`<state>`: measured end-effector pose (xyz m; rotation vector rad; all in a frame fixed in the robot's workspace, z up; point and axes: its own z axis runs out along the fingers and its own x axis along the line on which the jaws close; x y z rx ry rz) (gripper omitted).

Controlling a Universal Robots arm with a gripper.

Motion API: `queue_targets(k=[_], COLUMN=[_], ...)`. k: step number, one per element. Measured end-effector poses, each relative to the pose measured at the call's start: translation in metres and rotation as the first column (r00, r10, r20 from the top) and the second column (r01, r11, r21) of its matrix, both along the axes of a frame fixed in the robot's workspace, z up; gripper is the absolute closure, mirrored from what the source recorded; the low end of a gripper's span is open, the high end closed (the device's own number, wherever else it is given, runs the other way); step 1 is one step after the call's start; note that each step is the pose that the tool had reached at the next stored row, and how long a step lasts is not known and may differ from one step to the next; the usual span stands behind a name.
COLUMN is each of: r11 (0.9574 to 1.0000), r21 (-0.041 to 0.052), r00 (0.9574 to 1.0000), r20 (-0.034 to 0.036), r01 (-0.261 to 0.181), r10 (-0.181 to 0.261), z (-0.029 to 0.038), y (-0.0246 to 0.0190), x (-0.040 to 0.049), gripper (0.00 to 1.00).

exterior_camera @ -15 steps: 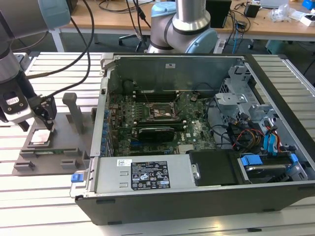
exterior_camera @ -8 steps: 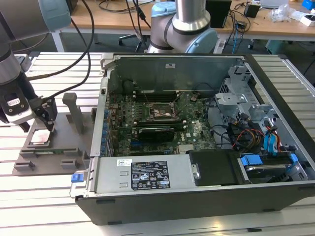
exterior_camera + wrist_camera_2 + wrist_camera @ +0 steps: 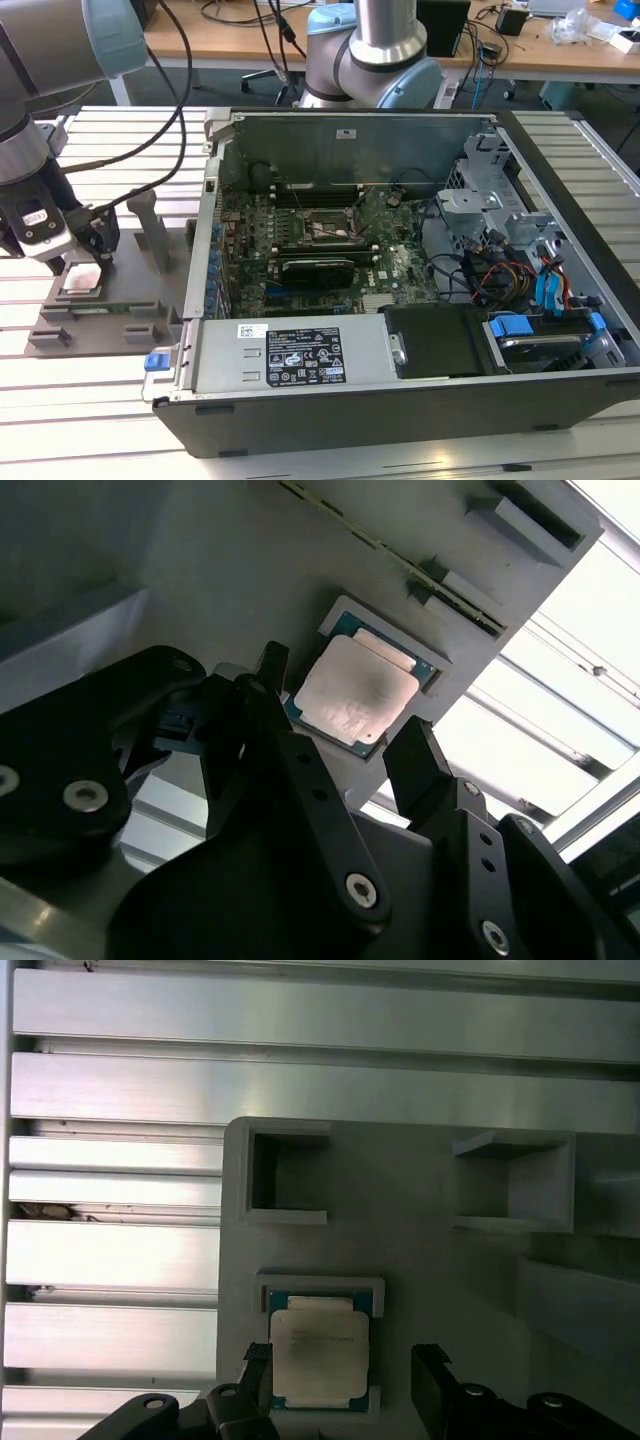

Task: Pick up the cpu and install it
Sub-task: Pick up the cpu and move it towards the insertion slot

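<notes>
The cpu (image 3: 82, 278) is a small square chip with a silver-grey top, lying flat in a shallow recess of the grey plastic tray (image 3: 110, 322) at the exterior view's left. My gripper (image 3: 72, 262) hangs just above it, open. In both wrist views the black fingers (image 3: 412, 755) stand on either side of the cpu (image 3: 355, 692), with a gap left on one side. In the first wrist view the cpu (image 3: 318, 1352) sits between the two fingertips (image 3: 428, 1362), still resting in the tray (image 3: 450, 1290).
The open computer case (image 3: 300, 365) lies to the exterior view's right of the tray, with the motherboard's socket (image 3: 325, 228) near its middle and a long black card (image 3: 318, 270) beside it. Upright posts (image 3: 150, 225) rise from the tray. Ribbed aluminium table (image 3: 110, 1260) surrounds it.
</notes>
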<state>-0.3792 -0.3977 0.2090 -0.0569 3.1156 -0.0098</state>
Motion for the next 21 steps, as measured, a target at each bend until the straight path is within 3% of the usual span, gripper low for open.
queue_targets(k=[9,16,19,21], r11=[1.0,1.0,1.0,1.0], r21=[0.0,0.0,-0.0003,0.0], r00=[1.0,1.0,1.0,1.0], r20=[0.0,0.0,-0.0005,-0.0001], r01=[0.0,0.0,0.0,0.0], r10=[0.0,0.0,0.0,0.0], z=[-0.0174,-0.019,-0.0188,-0.0191], y=[-0.0001,-0.0002,-0.0003,-0.0003], x=[-0.0044,-0.0046,-0.0048,-0.0046], gripper=[0.34,0.34,0.44,0.44])
